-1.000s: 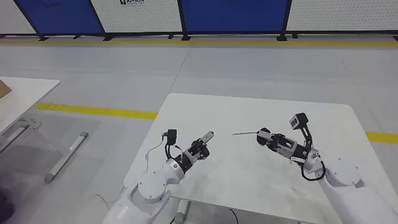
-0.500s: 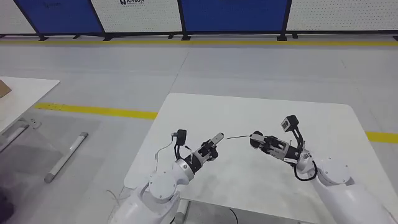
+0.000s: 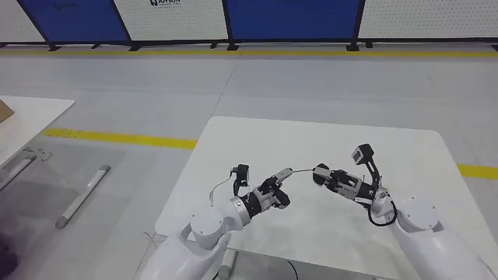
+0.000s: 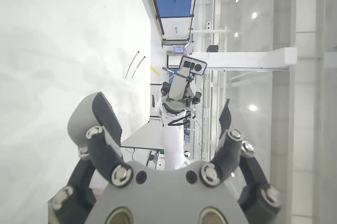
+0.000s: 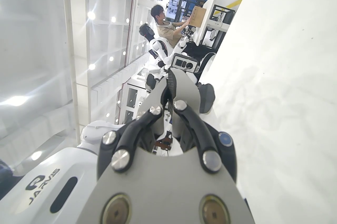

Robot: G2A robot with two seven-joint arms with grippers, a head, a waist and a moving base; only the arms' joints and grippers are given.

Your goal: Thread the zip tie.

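**Top view.**
- Table [image 3: 327,136]: white, both arms working over it.
- Right hand [image 3: 320,173]: above the table's middle, pressed together on one end of the zip tie [image 3: 302,170].
- Zip tie: a thin dark strip held clear of the surface and roughly level, its free end pointing at the left hand [image 3: 282,176].
- Left hand: just beside that free end. Whether it touches the tie cannot be told from here.

**Left wrist view.**
- Left hand [image 4: 163,100]: fingers spread wide, nothing between them.
- Right hand [image 4: 179,81]: facing the left hand from farther off, pinched, with a dark sliver of tie jutting from its tip.
- Two thin dark strips [image 4: 133,66]: small-headed, lying side by side on the table [image 4: 65,25], well apart from both hands. They are likely spare ties.

**Right wrist view.**
- Right hand [image 5: 169,77]: pads pressed flat together.
- One of the left hand's fingers [image 5: 207,97]: dark-padded, near, just beyond the right hand.

**Status, as judged.**
- Done: the tie is off the table, gripped at one end and offered to the other hand.
- Outstanding: the left hand has not yet taken the free end, no loop is formed, and the tail is not through the head.
- Stage: early. The next move calls for fine alignment, since the strip is thin and looks flexible.
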